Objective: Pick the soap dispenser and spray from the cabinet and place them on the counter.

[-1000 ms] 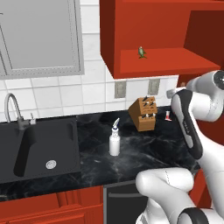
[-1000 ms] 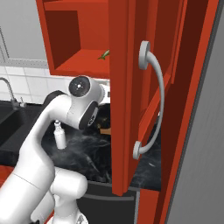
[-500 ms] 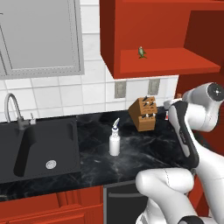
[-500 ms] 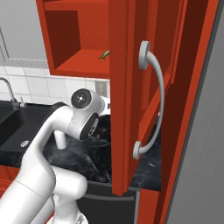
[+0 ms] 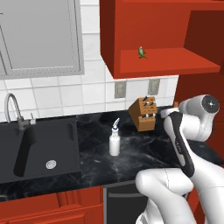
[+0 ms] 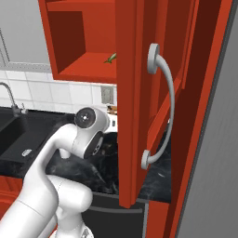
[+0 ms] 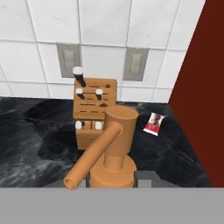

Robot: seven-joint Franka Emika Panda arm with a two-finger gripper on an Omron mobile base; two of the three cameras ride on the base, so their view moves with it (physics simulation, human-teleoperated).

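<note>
The soap dispenser's tan-orange pump top (image 7: 114, 148) stands close up in the hand view, spout pointing lower left; its body, the same colour, is mostly hidden below. My gripper (image 7: 111, 181) is shut on it, with grey fingertips (image 7: 146, 177) on either side. It hangs over the black counter (image 7: 39, 148), just in front of the knife block. The spray (image 5: 114, 139), a slim white bottle, stands upright on the counter (image 5: 144, 151) left of the knife block. The red cabinet (image 5: 148, 61) is open above, its door (image 6: 137, 93) swung out.
A wooden knife block (image 5: 143, 113) stands against the tiled wall. A small red-and-white packet (image 7: 154, 123) lies on the counter to its right. The black sink (image 5: 39, 144) with its faucet (image 5: 11, 109) lies to the left. A small green thing (image 5: 141, 52) sits on the cabinet shelf.
The arm has come down and slightly forward toward the counter, right of the knife block. The spray has not moved.
</note>
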